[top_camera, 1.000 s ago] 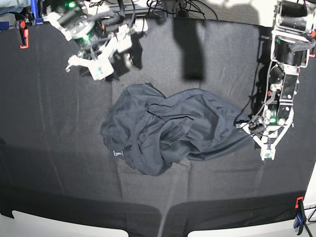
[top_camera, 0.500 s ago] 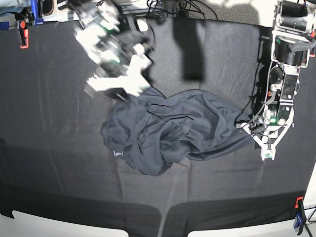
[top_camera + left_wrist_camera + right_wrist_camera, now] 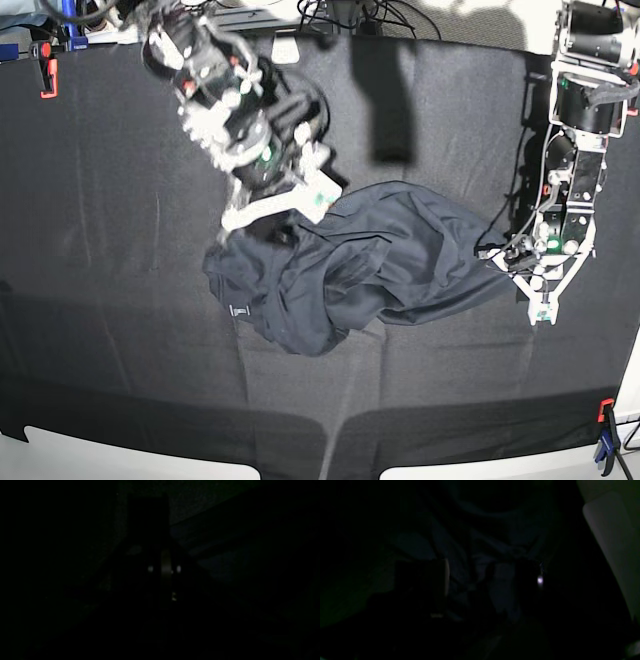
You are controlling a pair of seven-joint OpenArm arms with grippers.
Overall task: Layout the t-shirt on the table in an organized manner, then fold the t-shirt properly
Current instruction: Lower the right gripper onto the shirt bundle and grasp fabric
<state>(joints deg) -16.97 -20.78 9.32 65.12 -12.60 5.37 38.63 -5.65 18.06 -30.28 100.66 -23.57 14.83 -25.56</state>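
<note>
The dark t-shirt (image 3: 370, 260) lies crumpled in a heap at the middle of the table (image 3: 110, 310), its small white label (image 3: 238, 311) at the lower left. My right gripper (image 3: 275, 210) hangs open over the heap's upper left edge, one finger on each side of a fold. The dim right wrist view shows folds of the t-shirt (image 3: 482, 572) between the spread fingers of the right gripper (image 3: 482, 585). My left gripper (image 3: 540, 312) is shut, low on the cloth beside the shirt's right tip. In the nearly black left wrist view the left gripper (image 3: 165, 570) shows closed fingers.
An orange clamp (image 3: 47, 75) grips the far left corner. An orange and blue clamp (image 3: 607, 432) sits at the near right corner. Cables (image 3: 340, 15) run along the back edge. White table edge (image 3: 130, 450) shows at the front.
My right arm has swung from the far left corner down and right onto the shirt's upper left edge, staying open. The left arm and the shirt have not moved.
</note>
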